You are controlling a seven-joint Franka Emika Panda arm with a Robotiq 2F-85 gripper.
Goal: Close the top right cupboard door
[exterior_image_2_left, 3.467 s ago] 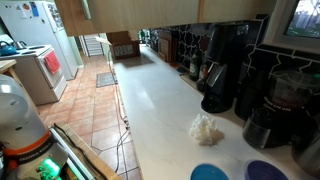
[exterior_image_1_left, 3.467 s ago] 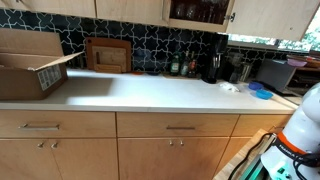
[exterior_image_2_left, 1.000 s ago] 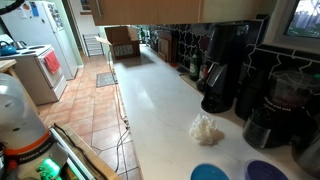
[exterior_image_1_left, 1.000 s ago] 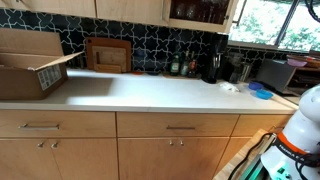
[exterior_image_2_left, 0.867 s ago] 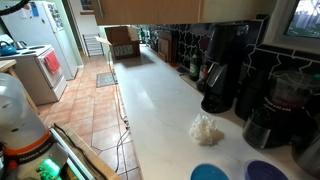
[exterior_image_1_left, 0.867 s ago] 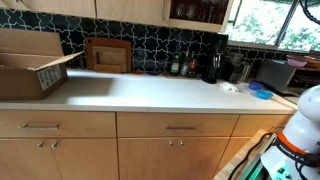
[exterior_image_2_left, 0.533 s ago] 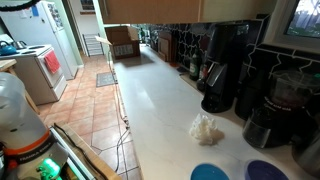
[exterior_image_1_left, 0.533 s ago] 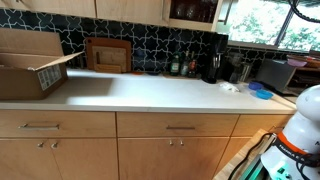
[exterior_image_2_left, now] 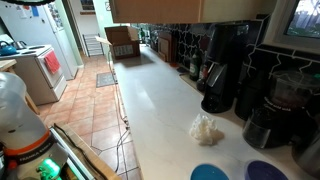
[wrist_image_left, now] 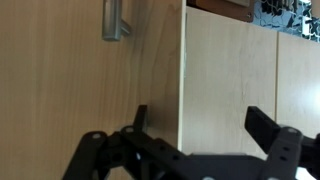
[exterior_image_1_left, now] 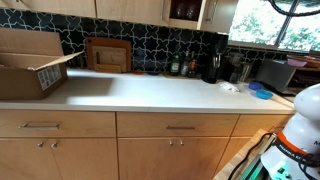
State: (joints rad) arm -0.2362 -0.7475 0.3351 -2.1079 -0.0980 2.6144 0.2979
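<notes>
The top right cupboard door (exterior_image_1_left: 220,12) is a plain tan panel at the top of an exterior view. It stands partly open, angled in front of the dark cabinet interior (exterior_image_1_left: 185,10) with small dark items. In an exterior view it shows as a tan panel along the top edge (exterior_image_2_left: 150,9). My gripper (wrist_image_left: 203,122) is open and empty in the wrist view, with both fingers spread close before a light wooden panel (wrist_image_left: 230,70) next to a vertical seam. Part of my arm (exterior_image_1_left: 295,5) shows right of the door.
A long white counter (exterior_image_1_left: 150,92) carries a cardboard box (exterior_image_1_left: 30,62), a wooden board (exterior_image_1_left: 107,54), bottles, a black coffee machine (exterior_image_2_left: 222,65), a crumpled white cloth (exterior_image_2_left: 207,128) and blue bowls (exterior_image_1_left: 261,92). Drawers with bar handles (exterior_image_1_left: 180,127) lie below. A metal handle (wrist_image_left: 114,20) shows in the wrist view.
The cupboard door has swung further toward the cabinet, covering more of the dark interior. My arm has followed it inward along the top of the view.
</notes>
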